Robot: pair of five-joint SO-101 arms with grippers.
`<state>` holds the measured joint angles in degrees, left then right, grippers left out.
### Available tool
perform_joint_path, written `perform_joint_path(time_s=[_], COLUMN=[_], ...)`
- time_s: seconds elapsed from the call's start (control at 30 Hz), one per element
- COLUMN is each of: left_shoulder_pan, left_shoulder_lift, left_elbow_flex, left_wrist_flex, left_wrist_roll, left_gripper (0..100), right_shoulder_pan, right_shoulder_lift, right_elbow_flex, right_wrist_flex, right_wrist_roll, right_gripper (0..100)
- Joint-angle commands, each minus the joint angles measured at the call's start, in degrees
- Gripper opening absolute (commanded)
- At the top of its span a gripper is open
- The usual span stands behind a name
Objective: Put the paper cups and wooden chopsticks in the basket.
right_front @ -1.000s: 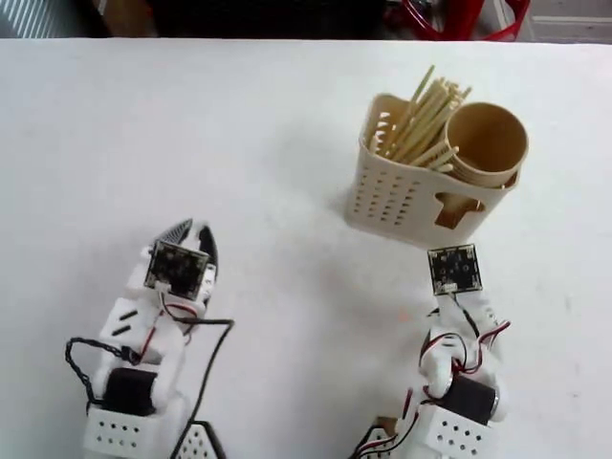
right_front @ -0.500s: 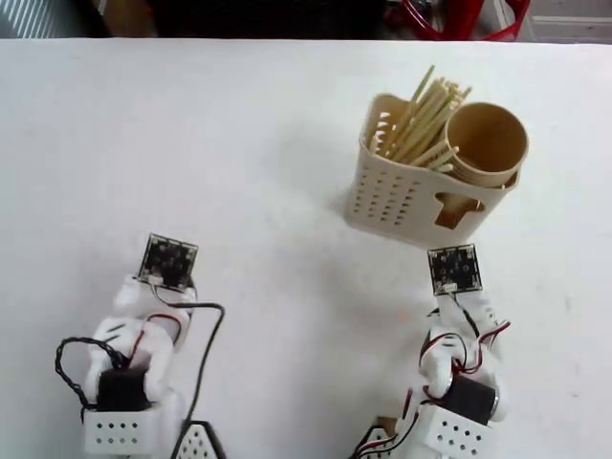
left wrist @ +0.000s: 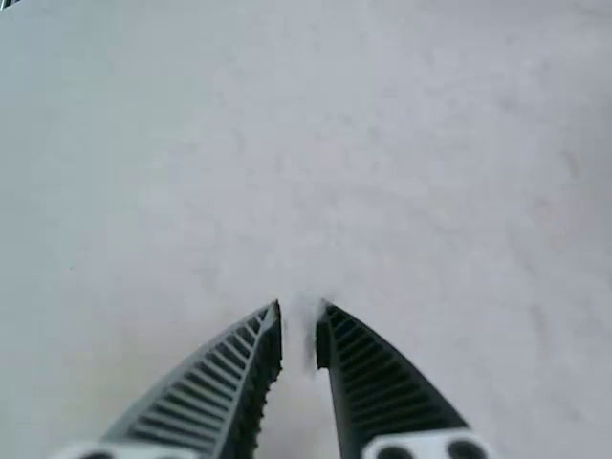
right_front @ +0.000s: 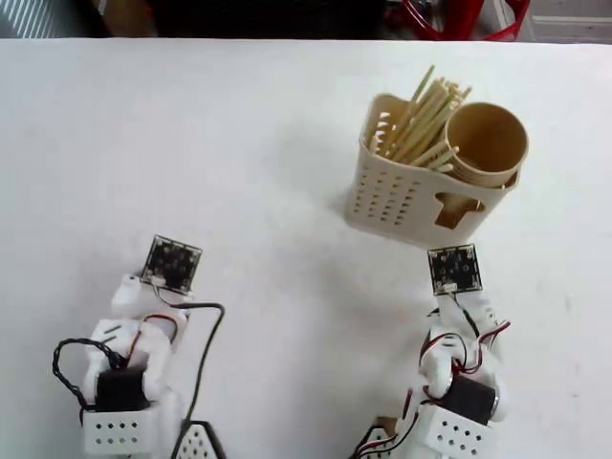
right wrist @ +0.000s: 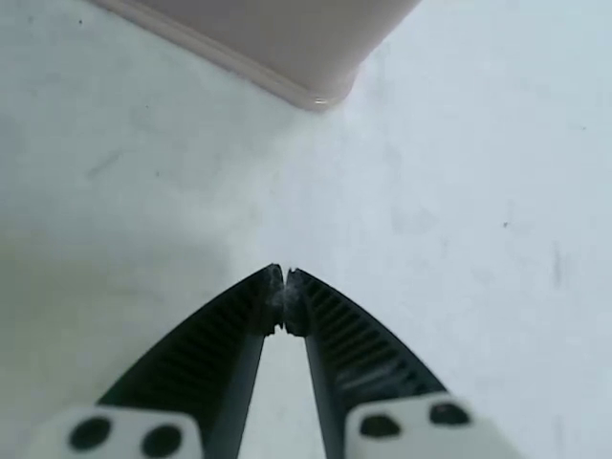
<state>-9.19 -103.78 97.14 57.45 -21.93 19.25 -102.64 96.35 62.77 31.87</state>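
Now that your left arm has folded back to the table's [right_front: 239, 143] near left, its tool [left wrist: 298, 335] all but clenched on nothing and the right tool [right wrist: 285, 287] clenched empty, the basket [right_front: 397, 206] at far right holds paper cups [right_front: 488, 143] and wooden chopsticks [right_front: 426, 120], so the task looks done.

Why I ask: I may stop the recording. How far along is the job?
Done: the wooden chopsticks and the paper cups stand inside the basket. In hand: nothing. The left gripper and the right gripper are both empty over the table. Left: apparently nothing, so the job looks finished.
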Motion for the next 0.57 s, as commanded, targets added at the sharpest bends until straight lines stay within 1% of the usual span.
perform_joint_path(time_s=[0.0, 0.07, 0.23, 0.33, 0.53], left_shoulder_pan=[-0.7, -2.5, -10.0, -16.5, -33.2], left_shoulder_lift=[0.0, 0.0, -0.2, -0.2, -0.1], left_elbow_flex=[-0.1, -0.1, -0.1, -0.1, -0.1], left_wrist_flex=[3.1, 6.0, 6.9, 7.1, 7.2], left_wrist_roll=[-0.4, -0.5, -0.1, -0.1, -0.4], left_gripper=[8, 8, 8, 8, 8], right_shoulder_pan=[0.4, 0.4, 0.4, 0.4, 0.4], right_shoulder_lift=[-0.6, -0.6, -0.6, -0.6, -0.6], right_elbow_flex=[0.5, 0.5, 0.5, 0.5, 0.5], right_wrist_flex=[-0.6, -0.6, -0.6, -0.6, -0.6], right_wrist_roll=[-0.1, -0.1, -0.1, -0.1, -0.1], right_gripper=[1.8, 1.8, 1.8, 1.8, 1.8])
